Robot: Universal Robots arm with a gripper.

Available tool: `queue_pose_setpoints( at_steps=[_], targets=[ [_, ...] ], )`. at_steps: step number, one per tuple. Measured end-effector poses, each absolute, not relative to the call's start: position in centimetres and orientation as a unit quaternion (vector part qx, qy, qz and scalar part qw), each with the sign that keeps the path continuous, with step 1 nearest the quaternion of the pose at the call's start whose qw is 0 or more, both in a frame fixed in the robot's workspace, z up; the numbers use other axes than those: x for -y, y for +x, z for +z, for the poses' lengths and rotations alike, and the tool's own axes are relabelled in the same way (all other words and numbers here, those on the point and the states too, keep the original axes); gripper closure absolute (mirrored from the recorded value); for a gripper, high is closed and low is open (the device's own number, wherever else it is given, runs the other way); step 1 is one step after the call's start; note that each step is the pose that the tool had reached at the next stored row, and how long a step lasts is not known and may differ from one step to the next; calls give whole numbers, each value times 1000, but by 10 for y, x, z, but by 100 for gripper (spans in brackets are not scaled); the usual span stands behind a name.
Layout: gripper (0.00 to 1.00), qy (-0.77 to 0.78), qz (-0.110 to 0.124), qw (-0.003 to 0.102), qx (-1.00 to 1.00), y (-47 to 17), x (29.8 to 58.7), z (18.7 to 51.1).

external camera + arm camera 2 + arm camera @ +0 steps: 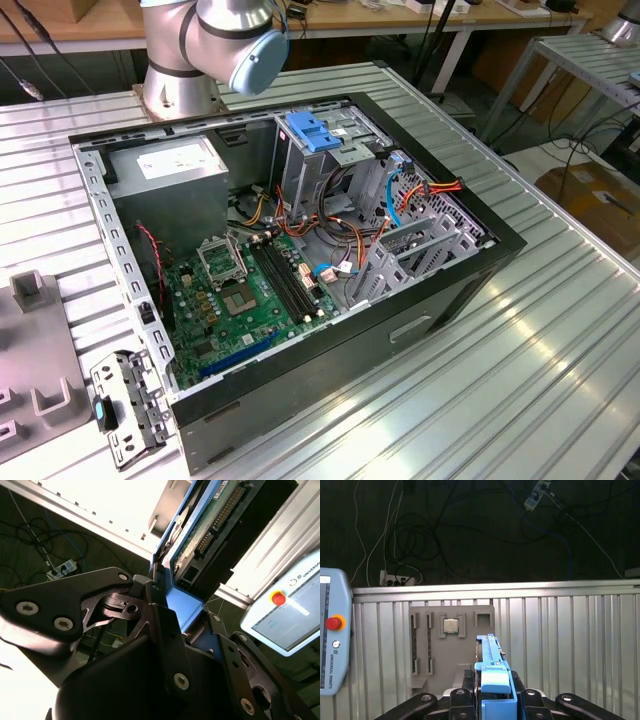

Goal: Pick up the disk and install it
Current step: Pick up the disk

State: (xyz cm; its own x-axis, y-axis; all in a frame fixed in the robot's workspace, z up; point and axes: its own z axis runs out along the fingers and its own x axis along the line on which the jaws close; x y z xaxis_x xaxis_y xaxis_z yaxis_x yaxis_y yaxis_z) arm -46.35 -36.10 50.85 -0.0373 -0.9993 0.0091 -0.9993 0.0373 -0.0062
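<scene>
in the exterior view the arm (215, 35) stands behind an open computer case (470, 275) lying on the ribbed metal table (560, 380), with a blue bracket (312, 133) on top of its drive cage (335, 170).

in the second wrist view the gripper (175, 607) is clamped tight on the disk (210, 525). its black fingers (165, 630) pinch the blue rail end, and the green circuit-board face runs away from them.

in the first wrist view the disk (490, 652) stands edge-on between the fingers, above the table, with a grey fixture plate (425, 650) and a teach pendant (332, 640) beyond.
</scene>
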Motion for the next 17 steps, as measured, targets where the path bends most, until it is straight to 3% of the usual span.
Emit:
queue_pose_setpoints(
  at_steps=[17],
  targets=[
    [63,694,5,1,720,-452,361,509]
  ],
)
